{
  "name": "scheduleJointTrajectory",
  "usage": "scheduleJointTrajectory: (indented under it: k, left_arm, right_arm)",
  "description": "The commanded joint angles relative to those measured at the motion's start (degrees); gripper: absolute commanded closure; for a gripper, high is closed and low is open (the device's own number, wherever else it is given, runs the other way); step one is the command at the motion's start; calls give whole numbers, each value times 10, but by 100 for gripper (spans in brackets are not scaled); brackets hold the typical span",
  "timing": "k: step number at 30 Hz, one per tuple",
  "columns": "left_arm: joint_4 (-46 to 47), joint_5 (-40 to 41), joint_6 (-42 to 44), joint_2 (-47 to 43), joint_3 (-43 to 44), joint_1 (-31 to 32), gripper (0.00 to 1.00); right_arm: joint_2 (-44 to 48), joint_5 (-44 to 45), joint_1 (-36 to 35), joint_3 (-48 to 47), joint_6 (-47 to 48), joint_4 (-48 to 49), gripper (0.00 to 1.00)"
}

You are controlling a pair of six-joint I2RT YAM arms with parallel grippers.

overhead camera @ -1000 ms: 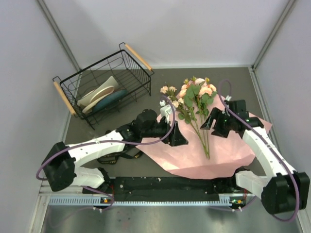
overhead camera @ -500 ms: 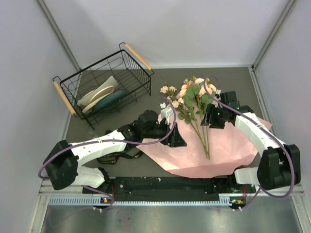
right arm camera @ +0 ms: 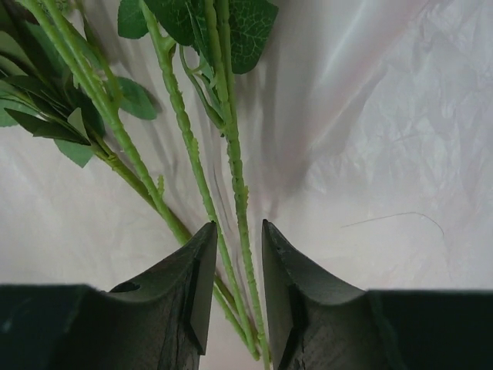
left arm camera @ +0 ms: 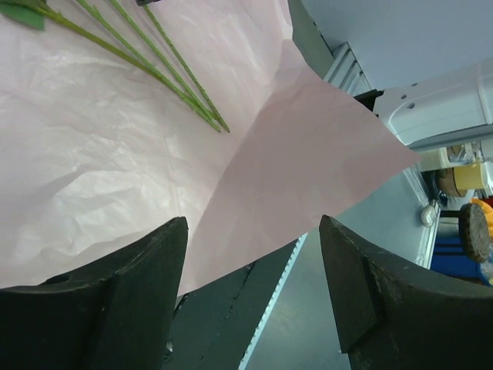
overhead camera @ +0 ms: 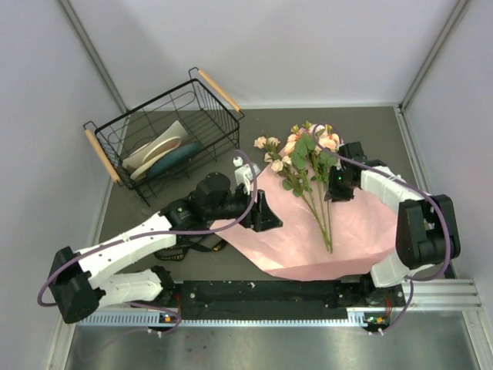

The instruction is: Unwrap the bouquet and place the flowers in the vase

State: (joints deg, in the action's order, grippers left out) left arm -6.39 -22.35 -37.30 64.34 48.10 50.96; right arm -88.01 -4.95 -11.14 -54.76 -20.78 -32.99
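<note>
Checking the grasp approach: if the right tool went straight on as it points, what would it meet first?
Most likely the green flower stems, which run into the gap between the right tool's fingers. The pink paper lies directly under them; how far off they are is hard to judge.

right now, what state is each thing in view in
pink wrapping paper, unfolded, spread open
peach and pink roses with green stems, unwrapped, lying on the paper
black wire basket, upright, holding flat items
left gripper, open, empty
right gripper, narrow gap astride the stems, grip unclear
</note>
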Motion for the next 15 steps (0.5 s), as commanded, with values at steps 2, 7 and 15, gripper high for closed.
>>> scheduleJointTrajectory:
  k: [2, 7, 15]
  left_arm:
    - [-21, 42, 19, -36, 14, -9, 24]
    - [-18, 46, 17, -43, 13, -17, 22]
    - [-26, 52, 20, -54, 16, -23, 19]
  right_arm:
    - [-14, -1, -4, 3, -2, 53, 73]
    - [-30, 6, -5, 7, 2, 67, 75]
    - [-45, 19, -5, 10, 12, 80, 99]
